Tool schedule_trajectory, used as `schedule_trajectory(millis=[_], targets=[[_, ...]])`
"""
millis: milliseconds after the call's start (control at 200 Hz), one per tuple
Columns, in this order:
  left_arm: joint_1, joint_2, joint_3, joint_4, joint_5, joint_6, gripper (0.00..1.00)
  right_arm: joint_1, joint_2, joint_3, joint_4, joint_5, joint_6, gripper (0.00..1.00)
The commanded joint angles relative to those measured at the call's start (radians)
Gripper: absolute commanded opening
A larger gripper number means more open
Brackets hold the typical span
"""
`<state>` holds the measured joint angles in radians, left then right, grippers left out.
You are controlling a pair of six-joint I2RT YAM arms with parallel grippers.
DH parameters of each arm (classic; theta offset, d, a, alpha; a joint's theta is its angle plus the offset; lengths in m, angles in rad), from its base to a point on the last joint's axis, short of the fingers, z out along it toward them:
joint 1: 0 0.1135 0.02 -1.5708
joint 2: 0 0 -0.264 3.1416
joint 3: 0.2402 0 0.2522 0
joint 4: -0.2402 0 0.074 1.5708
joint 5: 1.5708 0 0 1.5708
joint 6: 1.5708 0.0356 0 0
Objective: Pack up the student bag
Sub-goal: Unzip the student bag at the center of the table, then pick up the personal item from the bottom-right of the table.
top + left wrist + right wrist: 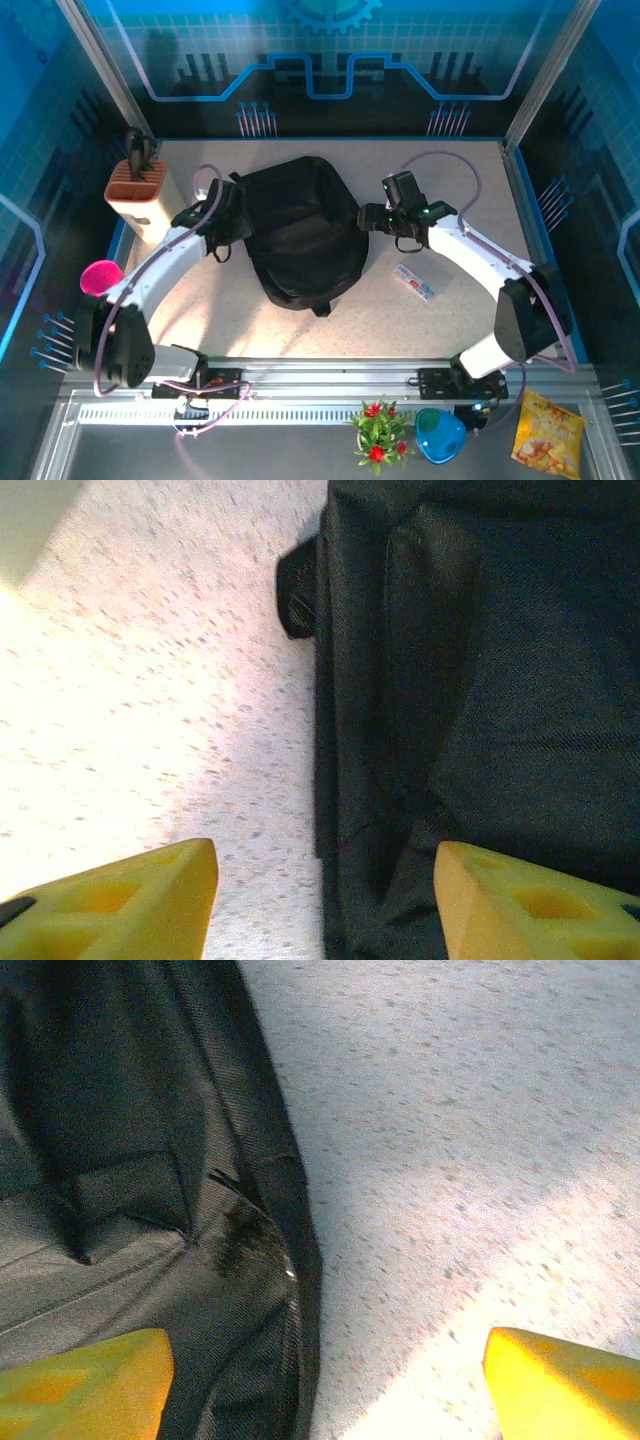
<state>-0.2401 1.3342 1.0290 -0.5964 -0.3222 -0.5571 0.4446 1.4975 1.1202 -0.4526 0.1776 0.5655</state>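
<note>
Two things lie close to the student bag [300, 235] in the middle of the worktop [450, 190]: a small packet [415, 283] just to its right and a tool holder [140, 190] off to its left. The bag lies flat, its long side running far to near, its rounded end with the small loop [320, 308] pointing at the arm bases. The left gripper [213, 222] and right gripper [372, 217] are wide open, holding nothing, one at each side edge of the bag.
</note>
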Motion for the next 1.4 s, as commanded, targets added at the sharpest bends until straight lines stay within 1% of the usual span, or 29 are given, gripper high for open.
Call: schedule_trajectory(millis=[0,75,130,210,240,355,520,715,735,835,976,1171,1396], targets=[[0.009,-0.113,-0.004,-0.054,-0.007,0.029,0.77,-0.015,-0.063,-0.050,-0.080,0.116,0.028,0.88],[0.016,-0.160,-0.004,-0.055,0.044,0.060,0.87,-0.041,-0.090,-0.085,-0.101,0.127,0.039,0.91],[0.019,-0.191,-0.007,-0.049,0.075,0.087,0.91,-0.061,-0.106,-0.118,-0.107,0.127,0.051,0.94],[0.022,-0.230,-0.019,-0.030,0.094,0.114,0.99,-0.093,-0.120,-0.171,-0.108,0.115,0.066,0.99],[0.024,-0.244,-0.027,-0.019,0.094,0.117,0.99,-0.106,-0.121,-0.185,-0.112,0.109,0.069,1.00],[0.031,-0.281,-0.050,0.019,0.116,0.117,0.99,-0.152,-0.106,-0.220,-0.131,0.077,0.053,1.00],[0.049,-0.306,-0.062,0.045,0.179,0.108,0.99,-0.204,-0.053,-0.222,-0.135,0.026,0.004,1.00],[0.061,-0.323,-0.083,0.060,0.210,0.112,0.99,-0.211,-0.016,-0.235,-0.134,-0.045,0.007,1.00],[0.061,-0.325,-0.085,0.062,0.210,0.113,0.99,-0.211,-0.017,-0.263,-0.136,-0.051,0.008,1.00],[0.062,-0.328,-0.090,0.063,0.220,0.116,0.99,-0.211,-0.025,-0.287,-0.150,-0.098,0.000,1.00],[0.062,-0.326,-0.094,0.076,0.250,0.115,0.99,-0.211,-0.023,-0.315,-0.181,-0.121,-0.010,1.00],[0.062,-0.320,-0.097,0.081,0.262,0.113,0.99,-0.179,-0.037,-0.344,-0.235,-0.152,-0.019,0.96],[0.063,-0.319,-0.107,0.092,0.258,0.111,0.99,-0.052,-0.094,-0.340,-0.280,-0.156,0.006,0.92]])
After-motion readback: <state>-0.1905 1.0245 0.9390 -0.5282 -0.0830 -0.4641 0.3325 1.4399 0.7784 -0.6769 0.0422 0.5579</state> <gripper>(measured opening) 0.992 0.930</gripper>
